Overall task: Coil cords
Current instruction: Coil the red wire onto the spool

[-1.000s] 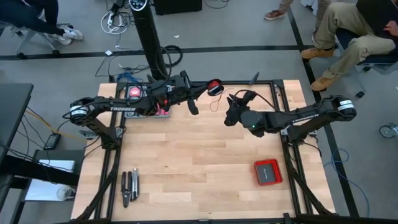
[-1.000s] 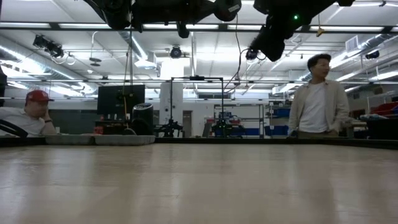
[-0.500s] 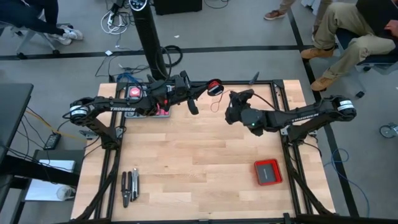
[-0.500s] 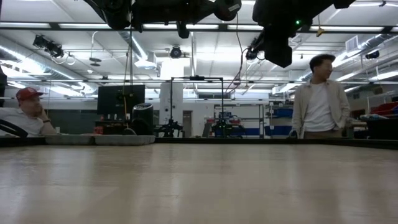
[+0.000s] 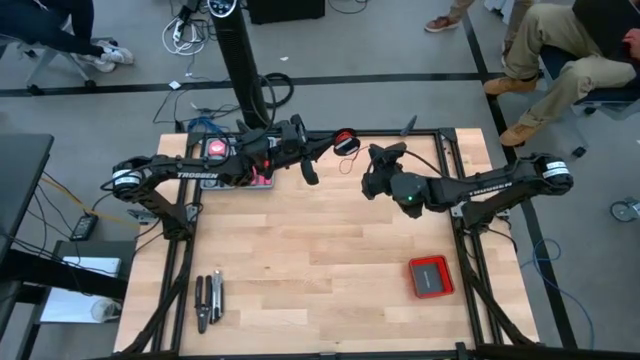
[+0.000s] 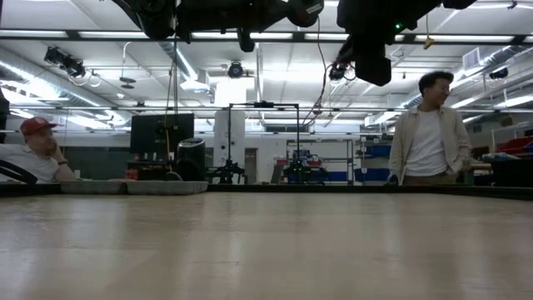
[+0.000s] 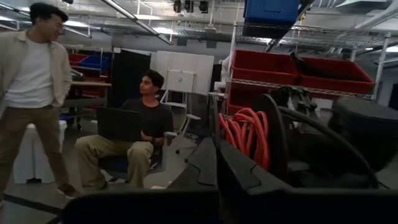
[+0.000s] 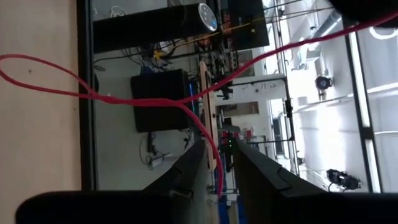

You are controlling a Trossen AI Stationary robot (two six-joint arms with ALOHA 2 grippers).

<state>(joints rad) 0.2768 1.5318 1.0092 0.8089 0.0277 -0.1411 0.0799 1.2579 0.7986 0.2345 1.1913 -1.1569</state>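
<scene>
From above, the left pincer (image 5: 318, 146) clenches a small black spool (image 5: 346, 141) wound with red wire (image 5: 343, 163), above the counter (image 5: 300, 260)'s far edge; a loose strand trails to the right pincer (image 5: 377, 156).

The low camera shows both arms raised off the counter.

The left wrist shows thick red coils on the spool.

The right wrist shows parted fingers (image 8: 186, 171) around the strand, one slack loop left. Winding looks mostly done.

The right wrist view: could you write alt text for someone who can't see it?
A thin red wire loops across the picture and runs down between the right gripper's two dark fingers, which stand close on either side of it. Behind lie a light wooden tabletop and blurred room equipment.
</scene>
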